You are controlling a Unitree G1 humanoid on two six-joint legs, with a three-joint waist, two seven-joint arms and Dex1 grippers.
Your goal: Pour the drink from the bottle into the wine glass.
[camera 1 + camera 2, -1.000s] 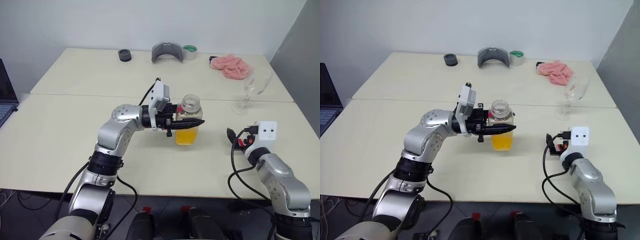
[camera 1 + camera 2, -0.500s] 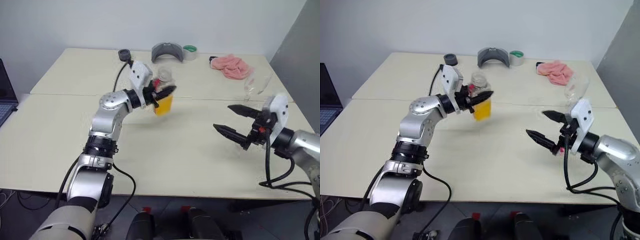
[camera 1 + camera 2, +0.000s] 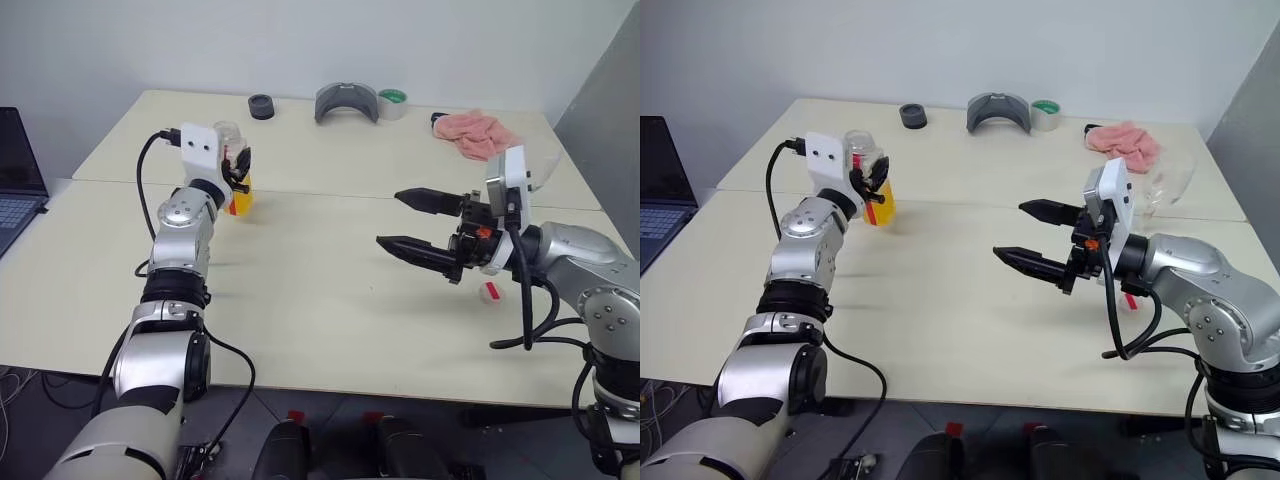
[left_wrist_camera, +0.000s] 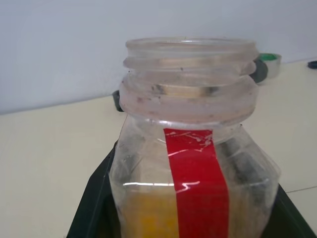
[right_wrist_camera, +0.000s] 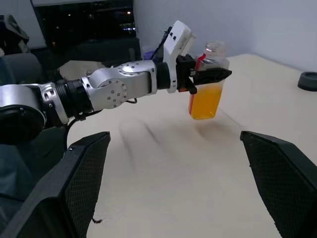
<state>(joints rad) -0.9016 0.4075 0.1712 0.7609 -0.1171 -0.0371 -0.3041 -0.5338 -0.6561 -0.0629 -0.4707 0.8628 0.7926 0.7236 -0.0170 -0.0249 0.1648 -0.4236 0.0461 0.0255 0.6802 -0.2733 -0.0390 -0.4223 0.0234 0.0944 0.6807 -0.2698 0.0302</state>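
My left gripper is shut on the clear bottle and holds it upright above the table's left side, near the seam. The bottle's mouth is uncapped, and the orange drink fills its lower half behind a red label strip. At mid-table my right gripper hovers open, pointing left toward the bottle, with nothing between its fingers. The wine glass stands at the right, partly hidden behind my right wrist. A small red-and-white cap lies on the table under that wrist.
Along the far edge sit a black round object, a grey curved piece, a green tape roll and a pink cloth. A laptop is at the left. A seam joins the two tables.
My left arm has swung the bottle from mid-table out to the far left. My right gripper has lifted off the table near the cap and turned to point left, still open.
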